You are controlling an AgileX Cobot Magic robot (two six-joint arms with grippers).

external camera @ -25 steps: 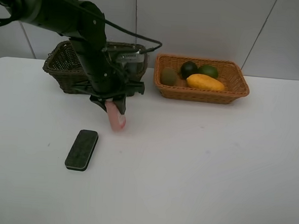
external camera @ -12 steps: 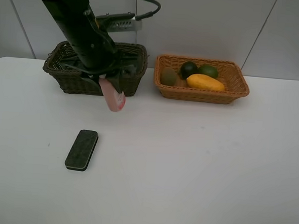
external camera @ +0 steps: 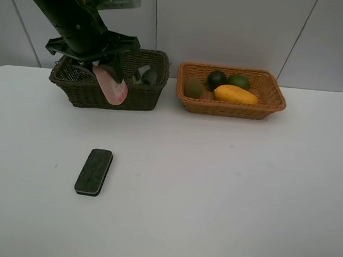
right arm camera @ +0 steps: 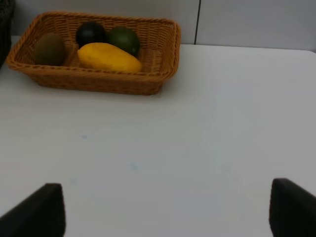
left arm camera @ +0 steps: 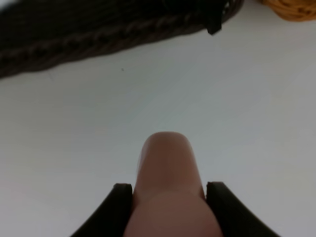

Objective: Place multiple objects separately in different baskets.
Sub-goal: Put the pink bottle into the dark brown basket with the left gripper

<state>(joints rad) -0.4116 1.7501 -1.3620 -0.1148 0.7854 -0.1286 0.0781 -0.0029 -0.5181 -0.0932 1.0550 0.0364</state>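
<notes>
Gripping pink bottle, left end effector by dark basket, right end effector wide open, unseen overhead.

A big white table fills most of the high view, from the lower edge up to the back. Its top is smooth and plain. Behind it, across the top of the frame, stands a pale grey wall. Thin dark lines run down the wall and split it into panels. One line at the upper right of the frame slants.
</notes>
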